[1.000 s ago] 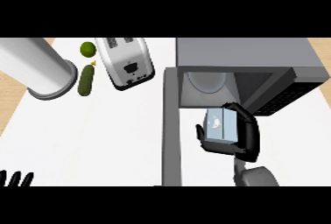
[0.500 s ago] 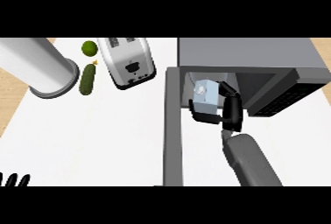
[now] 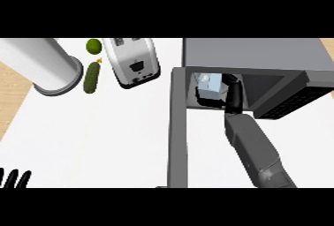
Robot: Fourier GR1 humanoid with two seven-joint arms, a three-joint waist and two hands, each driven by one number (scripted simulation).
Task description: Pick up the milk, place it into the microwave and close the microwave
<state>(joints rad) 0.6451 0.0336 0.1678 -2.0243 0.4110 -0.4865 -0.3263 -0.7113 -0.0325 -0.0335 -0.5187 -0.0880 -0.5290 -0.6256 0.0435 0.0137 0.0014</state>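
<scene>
On the white counter, the right hand is gripping the milk inside the microwave; it should be setting it flat before releasing.

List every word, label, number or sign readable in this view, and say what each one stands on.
None can be read.
milk carton, in the microwave at the right hand: blue and white patches, no legible print.
microwave's control panel: dark, no characters to make out.
toaster: a small dark mark on its front, too small to read.
</scene>
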